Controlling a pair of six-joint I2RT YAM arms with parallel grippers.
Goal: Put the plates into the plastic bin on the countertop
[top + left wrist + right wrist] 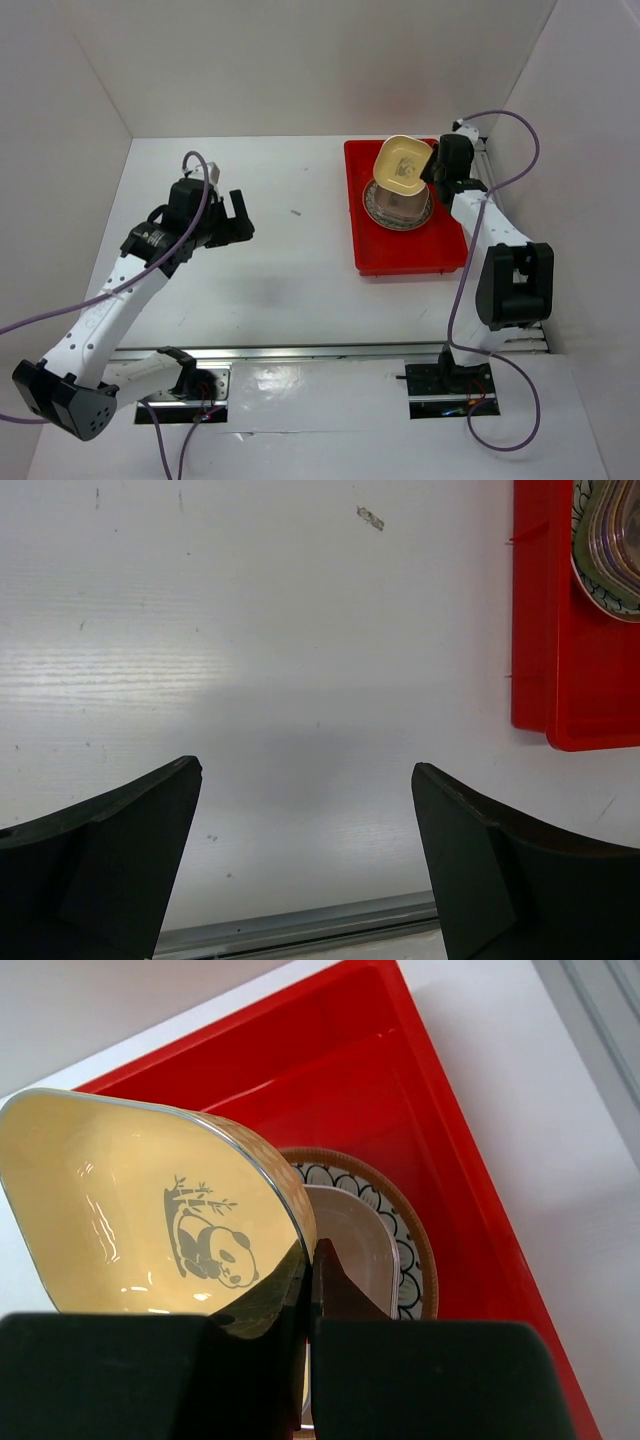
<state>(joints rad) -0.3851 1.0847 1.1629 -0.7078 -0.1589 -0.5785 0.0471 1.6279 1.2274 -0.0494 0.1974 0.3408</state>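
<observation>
Pinched tight in the right gripper [312, 1260]: rim of a yellow dish [150, 1220], tilted, just above a round plate [408, 1225] in the red bin [440, 1110] beneath the jaws. Spread wide on nothing at the left gripper [305, 775], over white countertop [250, 660], bin well apart, ahead and rightward

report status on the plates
Right gripper shut on yellow dish, over stack in bin. Left gripper open, empty, above table. Nothing in the way.

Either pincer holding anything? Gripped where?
Right pincer clamps the yellow rounded-square panda dish by its rim, over the red plastic bin. Left pincer open, empty.
</observation>
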